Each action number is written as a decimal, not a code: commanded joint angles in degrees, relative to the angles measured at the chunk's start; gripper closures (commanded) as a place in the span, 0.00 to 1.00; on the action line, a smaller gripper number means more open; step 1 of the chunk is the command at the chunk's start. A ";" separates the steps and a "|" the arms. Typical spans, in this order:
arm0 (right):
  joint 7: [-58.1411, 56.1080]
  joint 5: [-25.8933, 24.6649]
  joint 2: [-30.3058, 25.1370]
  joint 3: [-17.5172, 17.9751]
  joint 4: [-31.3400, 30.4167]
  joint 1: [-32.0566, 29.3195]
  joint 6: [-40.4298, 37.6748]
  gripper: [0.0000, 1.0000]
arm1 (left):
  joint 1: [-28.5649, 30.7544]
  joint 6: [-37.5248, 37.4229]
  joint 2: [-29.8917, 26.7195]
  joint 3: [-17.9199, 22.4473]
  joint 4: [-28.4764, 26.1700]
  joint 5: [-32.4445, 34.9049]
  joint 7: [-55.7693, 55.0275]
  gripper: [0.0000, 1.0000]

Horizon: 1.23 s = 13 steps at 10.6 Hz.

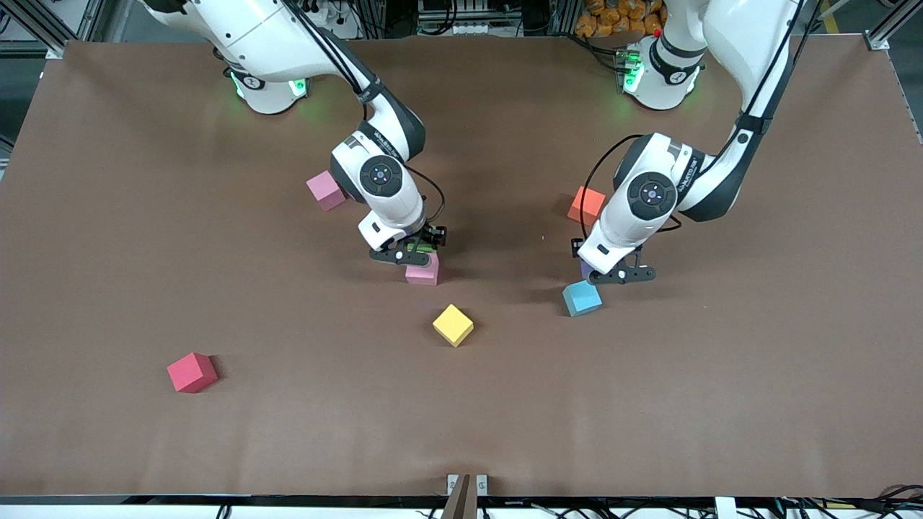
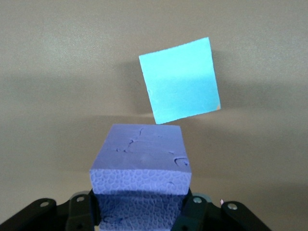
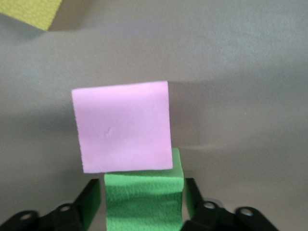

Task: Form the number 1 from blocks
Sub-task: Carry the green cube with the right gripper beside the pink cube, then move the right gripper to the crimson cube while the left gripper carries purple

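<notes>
On the brown counter the blocks lie scattered: a second pink block, orange block, red block and yellow block well apart, so the figure is barely begun. The right pincer straddles the green block, which touches the pink block mid-counter, its jaws parted just off the foam; placing seems underway, and next it should lift straight up. The left pincer is clamped on the purple block beside the blue block, and must carry it to the column.
</notes>
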 commanded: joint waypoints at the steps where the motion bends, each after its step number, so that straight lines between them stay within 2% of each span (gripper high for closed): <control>1: -4.87 -1.33 -5.50 -0.27 0.35 -2.97 -6.60 0.00 | -0.17 -0.78 -0.07 -0.10 0.46 1.19 -1.50 1.00; 2: -9.53 -1.24 -8.22 -0.10 0.35 -5.00 -11.34 0.00 | -0.16 -0.78 -0.07 -0.10 0.46 1.20 -1.50 1.00; 4: -20.41 -1.24 -10.97 0.43 0.35 -10.17 -15.59 0.00 | -0.08 -0.78 0.01 -0.10 0.46 1.20 -1.41 1.00; 6: -28.52 -1.42 -10.98 0.52 0.96 -15.63 -15.09 0.00 | -0.08 -0.78 0.01 -0.10 0.46 1.20 -1.41 1.00; 8: -29.79 -1.24 -11.15 0.52 1.58 -23.87 -14.91 0.00 | -0.08 -0.78 0.01 -0.10 0.55 1.20 -1.41 1.00; 10: -30.66 -1.77 -9.49 0.35 2.97 -30.05 -14.56 0.00 | -0.08 -0.78 0.01 -0.10 0.64 1.20 -1.41 1.00; 13: -38.11 -6.93 -2.21 -1.84 13.50 -32.35 -14.55 0.00 | -0.95 -0.78 -0.07 -2.02 1.78 0.76 -4.64 1.00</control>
